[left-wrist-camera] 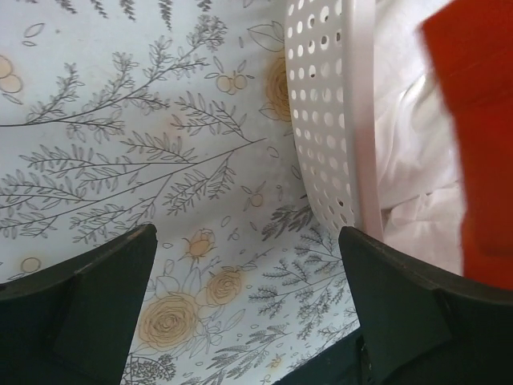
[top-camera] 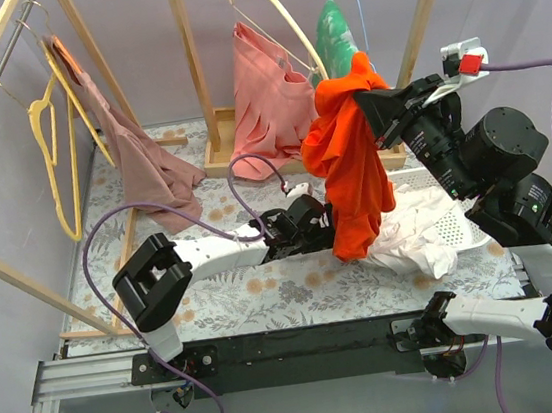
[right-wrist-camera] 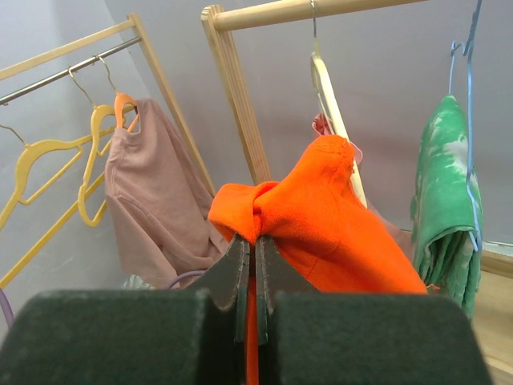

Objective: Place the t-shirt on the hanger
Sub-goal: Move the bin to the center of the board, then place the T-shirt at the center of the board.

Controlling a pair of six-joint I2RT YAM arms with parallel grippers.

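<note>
Pinches a bunched fold of the red-orange t-shirt [top-camera: 352,172] in the right gripper [right-wrist-camera: 247,245], with fingers pressed together on the cloth, dangling it over the white basket [top-camera: 455,231], well apart from the yellow hangers [top-camera: 40,116] at left. Holds the left gripper [left-wrist-camera: 247,241] low beside the basket, with fingers spread.

The right gripper [right-wrist-camera: 247,245] has its two fingers pressed together on a bunched fold of the red-orange t-shirt [right-wrist-camera: 321,216], which rises in front of a cream hanger [right-wrist-camera: 333,104] hung from a wooden bar [right-wrist-camera: 321,10]. To the right, a green garment [right-wrist-camera: 445,200] hangs on a blue wire hanger [right-wrist-camera: 469,80]. To the left, a dusty mauve garment [right-wrist-camera: 156,192] and bare yellow hangers [right-wrist-camera: 96,160] hang from a metal rail [right-wrist-camera: 56,76].
</note>
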